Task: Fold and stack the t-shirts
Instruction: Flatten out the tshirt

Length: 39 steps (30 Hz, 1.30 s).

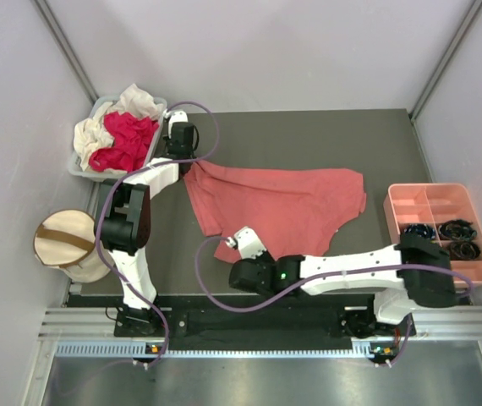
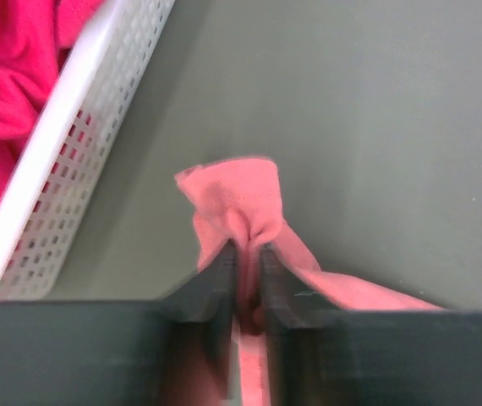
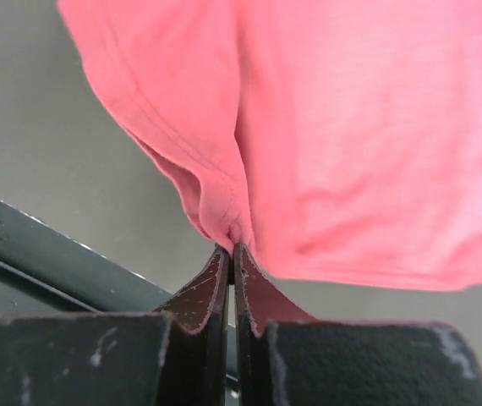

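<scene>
A salmon-pink t-shirt (image 1: 283, 203) lies spread on the dark table. My left gripper (image 1: 187, 162) is slightly open around its far left corner, beside the basket; in the left wrist view the cloth (image 2: 241, 207) bunches between the fingers (image 2: 216, 279). My right gripper (image 1: 228, 244) is shut on the shirt's near left hem; in the right wrist view the hem (image 3: 216, 199) is pinched at the fingertips (image 3: 220, 271). A magenta-red shirt (image 1: 127, 139) and a cream-white shirt (image 1: 135, 103) lie crumpled in a white basket (image 1: 89, 169) at the far left.
A salmon-pink plastic tray (image 1: 440, 203) with compartments holding dark items stands at the right. A cream drum-shaped bin (image 1: 68, 245) with a brown strap stands off the table's left side. The basket wall (image 2: 80, 144) is close left of my left gripper. The table's near rail (image 3: 55, 254) runs under my right gripper.
</scene>
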Each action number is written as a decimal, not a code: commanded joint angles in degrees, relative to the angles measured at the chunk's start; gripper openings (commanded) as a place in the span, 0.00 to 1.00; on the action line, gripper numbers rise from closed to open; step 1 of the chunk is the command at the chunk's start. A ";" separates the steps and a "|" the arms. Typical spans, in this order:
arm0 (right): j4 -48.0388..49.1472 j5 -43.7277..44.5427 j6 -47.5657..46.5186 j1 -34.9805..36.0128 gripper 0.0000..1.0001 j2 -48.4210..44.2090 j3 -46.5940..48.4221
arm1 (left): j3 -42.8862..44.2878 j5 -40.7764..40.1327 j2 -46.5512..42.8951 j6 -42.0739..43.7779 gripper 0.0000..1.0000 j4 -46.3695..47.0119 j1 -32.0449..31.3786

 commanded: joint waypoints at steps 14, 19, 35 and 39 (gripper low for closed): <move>-27.16 8.76 22.36 -2.21 0.00 -17.32 -4.67 | -0.28 0.82 -3.07 -3.62 0.97 -4.00 0.19; -34.91 11.40 28.35 -3.00 0.00 -21.81 -5.11 | -0.20 1.09 -2.37 -3.97 0.97 -4.26 0.19; -39.05 15.27 28.54 -8.01 0.00 -26.21 -3.00 | 0.59 3.46 -1.49 -5.54 0.75 -10.14 0.10; -37.29 14.83 26.78 -8.27 0.00 -25.86 -2.91 | -0.81 0.92 -0.61 -6.07 0.81 -12.09 0.01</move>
